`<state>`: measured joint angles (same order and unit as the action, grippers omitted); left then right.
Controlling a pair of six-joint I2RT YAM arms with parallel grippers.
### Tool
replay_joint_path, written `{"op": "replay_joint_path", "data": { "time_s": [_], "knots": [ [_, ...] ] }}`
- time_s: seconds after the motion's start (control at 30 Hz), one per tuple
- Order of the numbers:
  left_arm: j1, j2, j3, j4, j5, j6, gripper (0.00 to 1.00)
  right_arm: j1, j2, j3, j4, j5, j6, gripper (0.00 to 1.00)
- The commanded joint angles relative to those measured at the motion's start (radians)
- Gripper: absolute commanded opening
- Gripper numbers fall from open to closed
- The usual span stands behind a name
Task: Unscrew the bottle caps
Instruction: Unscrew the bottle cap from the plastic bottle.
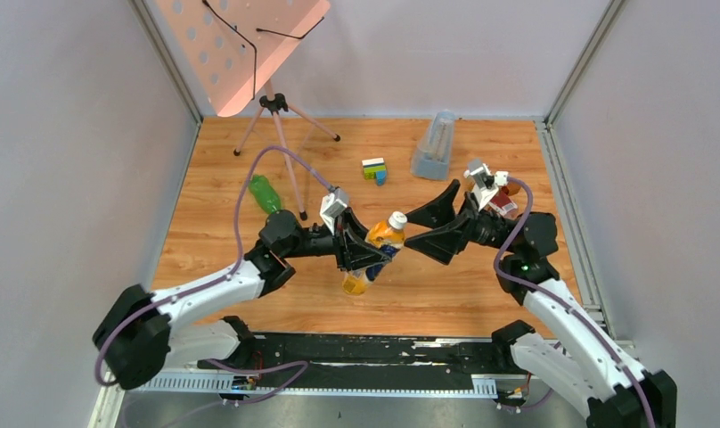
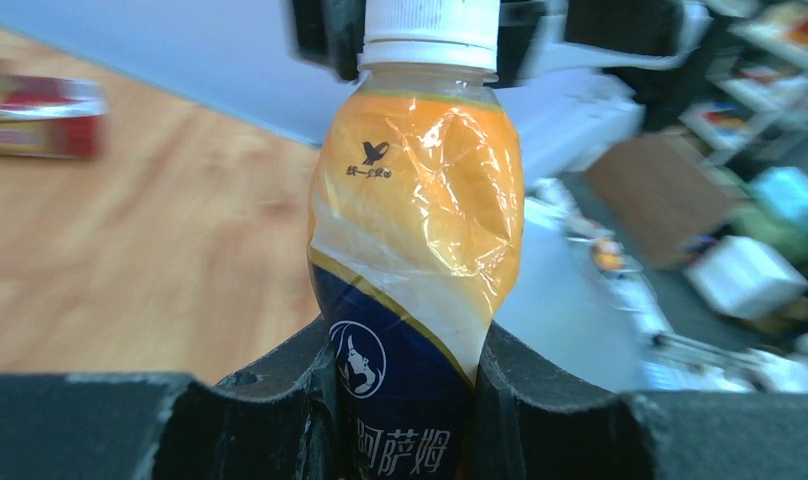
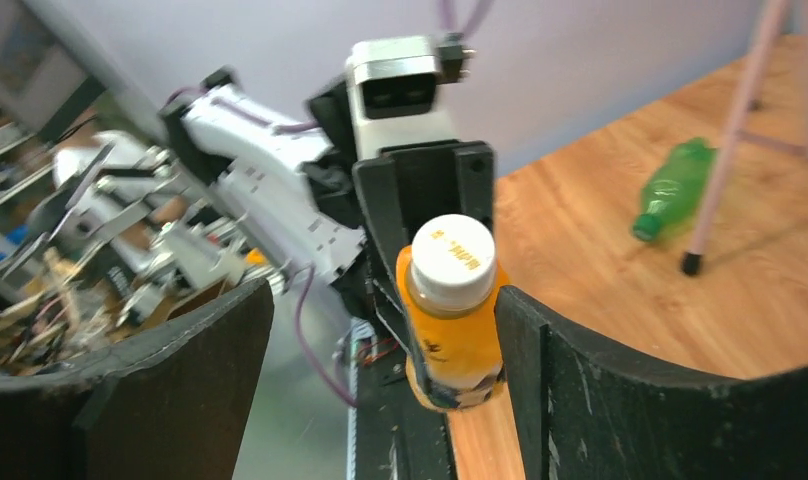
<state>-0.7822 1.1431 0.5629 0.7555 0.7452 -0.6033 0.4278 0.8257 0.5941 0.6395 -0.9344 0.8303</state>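
Observation:
My left gripper (image 1: pixel 364 252) is shut on the body of an amber bottle with a yellow label (image 1: pixel 376 250), held tilted above the table. In the left wrist view the black fingers (image 2: pixel 270 400) pinch its blue lower label (image 2: pixel 400 400). Its white cap (image 1: pixel 397 219) is on the neck (image 2: pixel 432 30). My right gripper (image 1: pixel 412 229) stands open, its tips just right of that cap and not touching it. In the right wrist view the cap (image 3: pixel 452 262) sits close to the right-hand finger (image 3: pixel 540 370) of the gripper (image 3: pixel 380 300). A green bottle (image 1: pixel 265 193) lies at the left.
A red and white packet lies behind my right wrist. A tall clear bluish container (image 1: pixel 434 145) and toy bricks (image 1: pixel 374 168) stand at the back. A pink tripod (image 1: pixel 276 107) holding a pink board stands at the back left, one leg by the green bottle (image 3: pixel 675 185).

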Motion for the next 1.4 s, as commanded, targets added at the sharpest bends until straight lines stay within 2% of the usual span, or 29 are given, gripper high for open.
{"op": "replay_joint_path", "data": {
  "time_s": [0.0, 0.1, 0.17, 0.23, 0.37, 0.63, 0.8, 0.97, 1.17, 1.23, 1.37],
  "knots": [
    [-0.008, -0.095, 0.184, -0.789, -0.304, 0.464, 0.0, -0.009, -0.022, 0.146, -0.614, 0.262, -0.256, 0.83],
    [-0.052, -0.059, 0.27, -1.049, -0.485, 0.575, 0.0, -0.014, 0.036, 0.178, -0.726, 0.29, -0.219, 0.81],
    [-0.123, -0.018, 0.321, -1.162, -0.63, 0.659, 0.0, -0.019, 0.076, 0.192, -0.771, 0.291, -0.201, 0.79],
    [-0.149, 0.046, 0.364, -1.246, -0.739, 0.709, 0.0, -0.022, 0.118, 0.2, -0.806, 0.28, -0.181, 0.76],
    [-0.163, 0.091, 0.388, -1.295, -0.821, 0.772, 0.0, -0.025, 0.183, 0.19, -0.806, 0.201, -0.142, 0.68],
    [-0.182, -0.002, 0.293, -1.149, -0.759, 0.883, 0.0, -0.025, 0.303, 0.167, -0.784, 0.103, -0.129, 0.64],
    [-0.184, -0.066, 0.231, -1.046, -0.665, 0.913, 0.0, -0.024, 0.388, 0.149, -0.668, -0.005, -0.062, 0.62],
    [-0.183, -0.07, 0.22, -1.024, -0.645, 0.92, 0.0, -0.021, 0.441, 0.125, -0.531, -0.093, 0.004, 0.56],
    [-0.184, -0.048, 0.221, -1.02, -0.646, 0.916, 0.0, -0.02, 0.455, 0.124, -0.519, -0.107, 0.001, 0.54],
    [-0.183, -0.046, 0.221, -1.013, -0.644, 0.914, 0.0, -0.017, 0.469, 0.123, -0.513, -0.109, 0.002, 0.36],
    [-0.184, -0.048, 0.219, -0.995, -0.639, 0.912, 0.0, -0.01, 0.498, 0.134, -0.509, -0.121, -0.003, 0.21]
  ]
}}
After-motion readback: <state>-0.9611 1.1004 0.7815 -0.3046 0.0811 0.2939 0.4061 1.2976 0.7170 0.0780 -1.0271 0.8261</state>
